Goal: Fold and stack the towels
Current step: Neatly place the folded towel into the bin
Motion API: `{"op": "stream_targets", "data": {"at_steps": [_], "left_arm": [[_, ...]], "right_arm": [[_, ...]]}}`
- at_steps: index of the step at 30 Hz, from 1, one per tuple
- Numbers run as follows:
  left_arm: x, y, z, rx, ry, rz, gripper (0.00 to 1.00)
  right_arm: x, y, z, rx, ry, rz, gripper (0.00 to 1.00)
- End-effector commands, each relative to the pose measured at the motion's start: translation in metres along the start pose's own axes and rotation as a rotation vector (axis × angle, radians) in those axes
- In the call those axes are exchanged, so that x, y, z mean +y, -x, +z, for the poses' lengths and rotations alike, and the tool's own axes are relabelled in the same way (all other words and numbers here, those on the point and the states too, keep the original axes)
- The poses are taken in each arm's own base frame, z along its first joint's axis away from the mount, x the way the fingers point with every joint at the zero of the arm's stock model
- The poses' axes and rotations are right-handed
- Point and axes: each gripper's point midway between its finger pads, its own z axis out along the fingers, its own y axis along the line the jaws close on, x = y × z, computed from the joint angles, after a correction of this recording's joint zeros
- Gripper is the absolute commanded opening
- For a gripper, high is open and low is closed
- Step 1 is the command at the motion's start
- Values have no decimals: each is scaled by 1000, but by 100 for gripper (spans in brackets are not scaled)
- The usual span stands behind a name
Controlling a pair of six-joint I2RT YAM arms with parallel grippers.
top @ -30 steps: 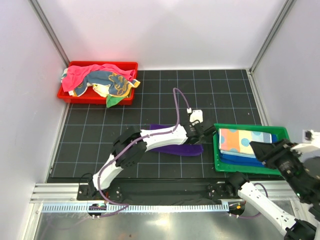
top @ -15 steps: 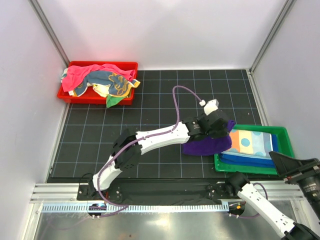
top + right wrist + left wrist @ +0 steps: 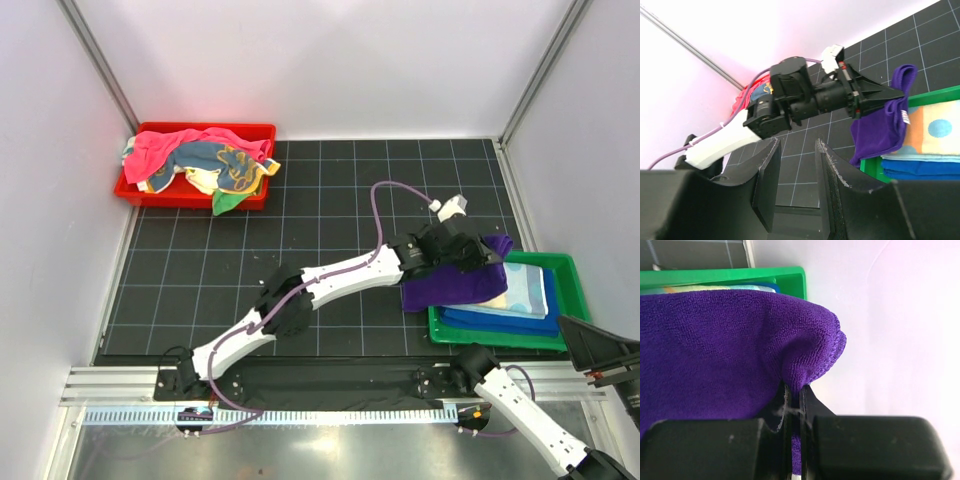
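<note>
At the far left, a red tray (image 3: 192,202) holds a loose heap of towels, a pink towel (image 3: 160,148) tangled with a teal-and-yellow towel (image 3: 228,165) that spills over the tray's near rim. The tray sits at the back corner of a black gridded mat (image 3: 320,200).

The left arm (image 3: 330,280) stretches from its base at the near edge diagonally across the mat toward the right. The left gripper (image 3: 792,396) has its jaws pressed together on a bunched corner of a purple towel (image 3: 715,340). In the overhead view the purple towel (image 3: 455,285) hangs from that grip over the left part of a green tray (image 3: 565,262), covering the tray's left rim. Whether it already rests on the stack below cannot be told.

Inside the green tray lies a folded stack: a light blue polka-dot towel (image 3: 528,290) on top and a royal blue towel (image 3: 500,322) beneath it, both lying flat.

At the far right, the right gripper (image 3: 797,145) hangs off the mat near the tray's near right corner. Its jaws stand partly apart with nothing between them, and its wrist view looks back at the left arm and the hanging purple cloth.
</note>
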Motion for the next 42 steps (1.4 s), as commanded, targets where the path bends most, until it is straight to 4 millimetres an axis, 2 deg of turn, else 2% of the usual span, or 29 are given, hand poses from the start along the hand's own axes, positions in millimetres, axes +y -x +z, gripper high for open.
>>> {"op": "stream_targets", "data": {"at_steps": [1,2,5,7,8,10,12,13,14,20,24,29,38,42], "left_arm": [[-38,6,5,12,-145,-77,0],[-32,-3,10,53,-151,-102,0],[-28,-5,20,52,-170,-119,0],[-35,-4,22,50,-200,-128,0],[-30,-6,27,52,-197,-134,0],[-37,-3,28,44,-227,-156,0],[-32,-4,34,41,-232,-168,0],[-41,-2,33,36,-269,-173,0],[-36,-5,38,38,-270,-177,0],[-57,-8,35,29,-377,-164,0],[-61,-9,35,25,-406,-167,0],[-64,-11,35,23,-424,-162,0],[-56,-19,41,37,-411,-174,0],[-60,-23,39,42,-417,-172,0]], "right_arm": [[-19,-20,-9,79,-40,-66,41],[-20,-21,-9,78,-41,-68,41],[-23,-22,-9,76,-46,-70,41],[-25,-24,-10,80,-52,-76,41],[-26,-25,-10,82,-57,-78,41],[-29,-25,-10,75,-65,-84,41],[-31,-24,-10,71,-71,-90,41],[-31,-23,-10,67,-73,-91,41],[-32,-23,-11,66,-75,-93,41],[-34,-22,-11,62,-82,-109,41],[-35,-22,-10,61,-86,-119,41],[-36,-22,-10,55,-89,-120,41],[-39,-23,-11,54,-93,-121,41],[-41,-24,-11,52,-97,-120,41]]}}
